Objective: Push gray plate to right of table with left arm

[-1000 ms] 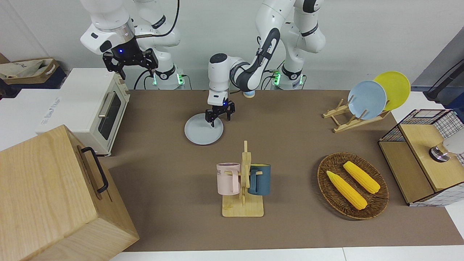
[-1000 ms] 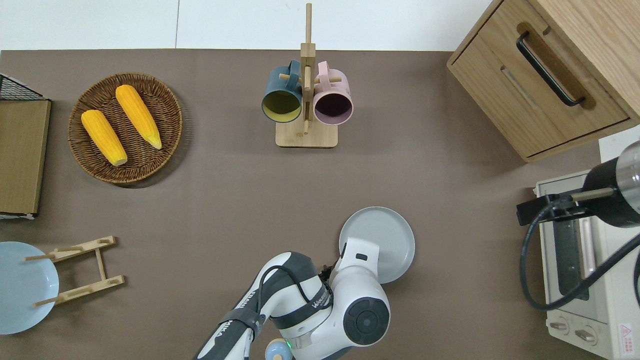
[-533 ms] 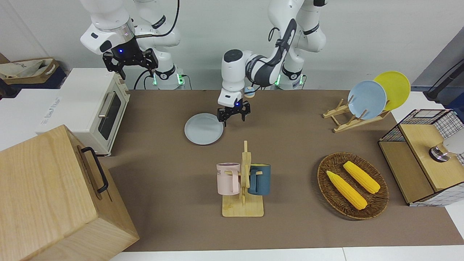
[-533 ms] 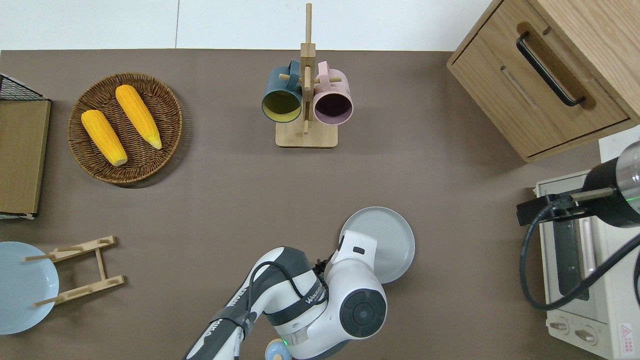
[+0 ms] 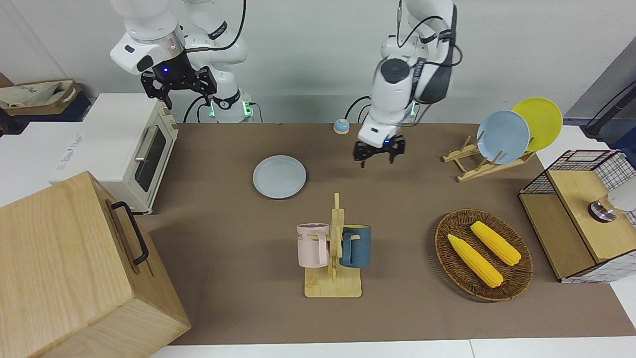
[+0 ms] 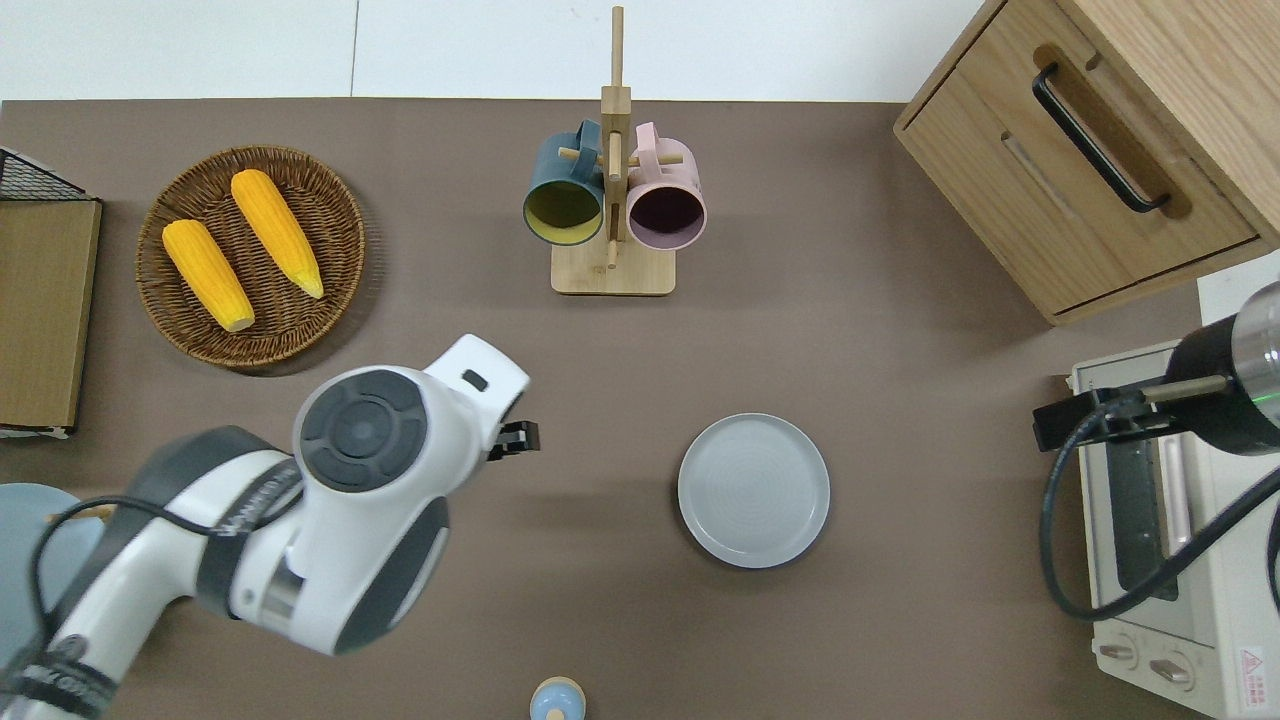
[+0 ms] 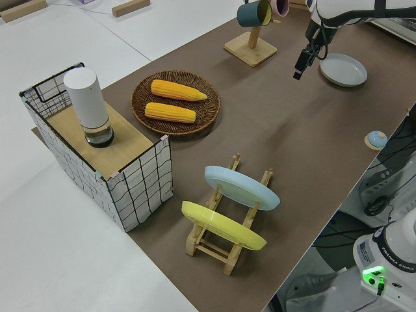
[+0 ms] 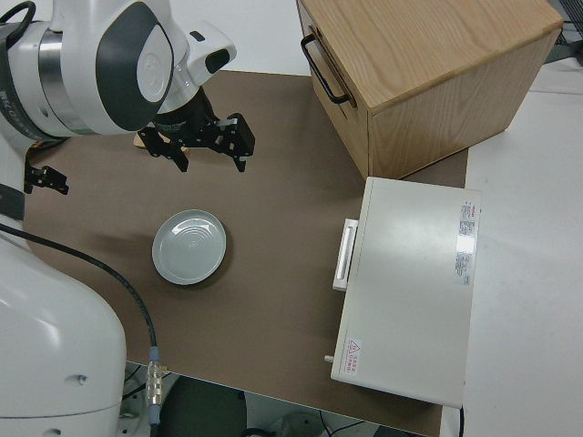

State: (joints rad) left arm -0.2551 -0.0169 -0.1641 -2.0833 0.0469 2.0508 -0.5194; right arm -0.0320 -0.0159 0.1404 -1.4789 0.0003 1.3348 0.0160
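Now: gray plate point(image 6: 753, 490) flat on bare counter point(image 6: 900, 400), open room all around.
Pale, round, low-rimmed. Left gripper point(image 5: 378, 152) aloft, empty, fingers spread; right arm parked.

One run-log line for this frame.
left gripper: open, in air, clear of gray plate | gray plate: flat on table, untouched | right arm: parked

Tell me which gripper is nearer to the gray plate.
Left. The left gripper hangs over bare table beside the gray plate, toward the left arm's end, clearly apart from it. The right arm is parked, its right gripper by the toaster oven.
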